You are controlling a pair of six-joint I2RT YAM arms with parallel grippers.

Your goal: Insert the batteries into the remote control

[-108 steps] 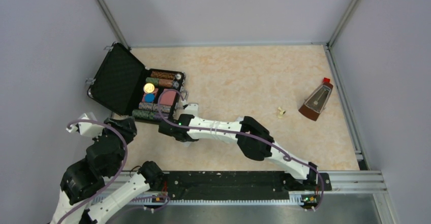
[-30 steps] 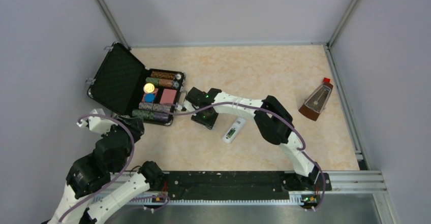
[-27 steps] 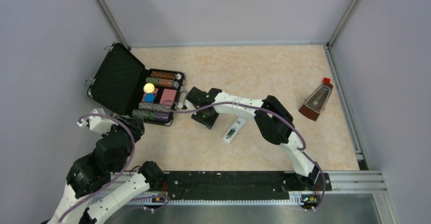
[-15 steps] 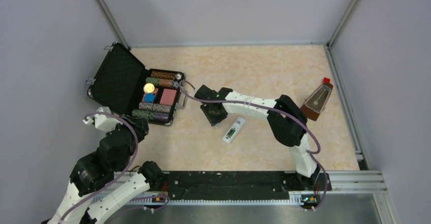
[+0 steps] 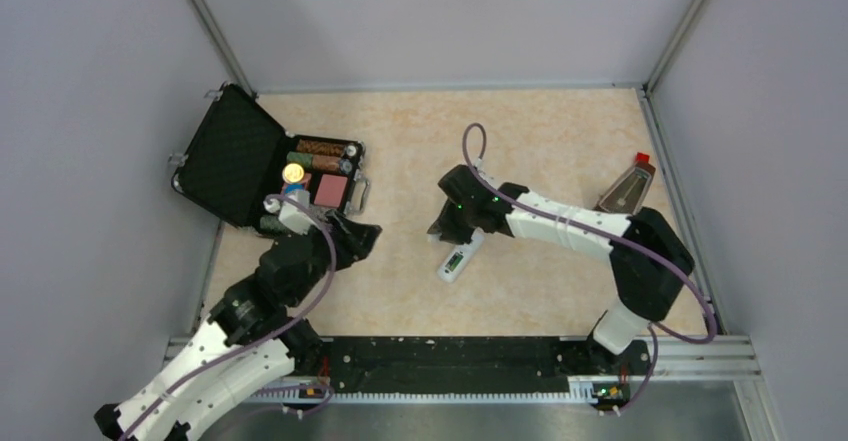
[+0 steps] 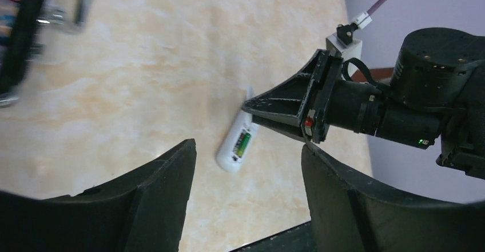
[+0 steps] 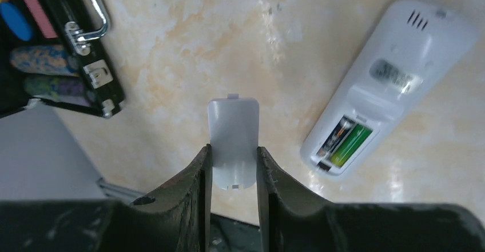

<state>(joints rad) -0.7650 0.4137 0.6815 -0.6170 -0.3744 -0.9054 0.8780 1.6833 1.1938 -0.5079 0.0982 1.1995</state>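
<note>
Two batteries (image 7: 345, 140) sit in the remote (image 7: 389, 80); the right gripper (image 7: 233, 155) holds its cover (image 7: 233, 120).

The left gripper (image 6: 247, 149) has its fingers spread wide with nothing between them. The open black case (image 5: 235, 156) lies off to its left, and the remote rests on the table (image 5: 520, 141) ahead of its tips. The right gripper is clamped on the small white cover, which sticks out past its fingertips. The remote lies just right of those fingers, back face up and compartment uncovered, with one green and one darker battery side by side inside. A metronome (image 5: 622, 193) stands well off to that gripper's right.
</note>
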